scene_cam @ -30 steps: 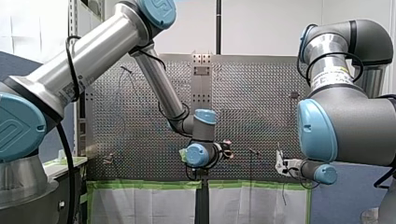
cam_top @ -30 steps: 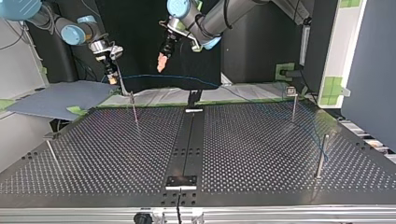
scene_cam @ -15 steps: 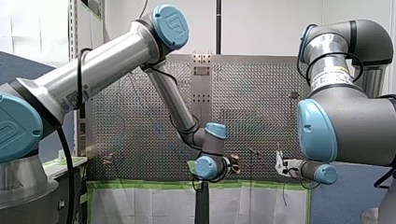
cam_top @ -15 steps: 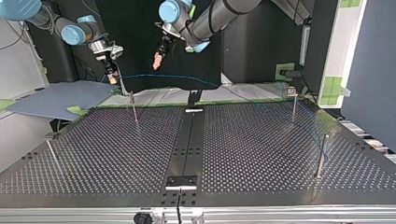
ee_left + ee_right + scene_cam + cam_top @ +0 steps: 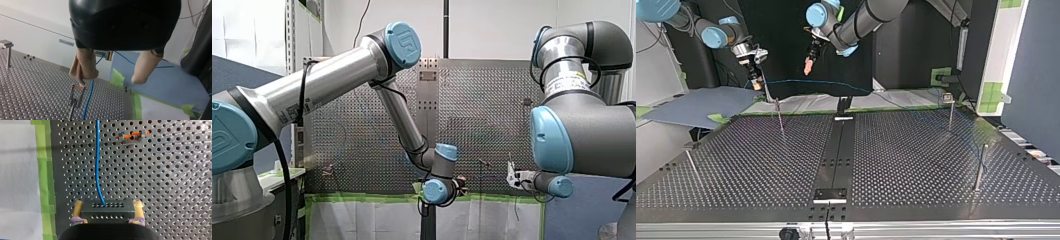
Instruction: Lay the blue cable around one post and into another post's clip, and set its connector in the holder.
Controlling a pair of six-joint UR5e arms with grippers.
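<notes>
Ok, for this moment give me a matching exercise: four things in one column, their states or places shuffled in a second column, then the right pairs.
Things
1. left gripper
2. right gripper
3. blue cable
4. clip post

States or places
A. shut on the black connector
B. orange across its top, with the cable passing beside it
C. open, with nothing between its fingers
D. leaves the connector and runs on over the perforated table

Pairs: 1-C, 2-A, 3-D, 4-B
</notes>
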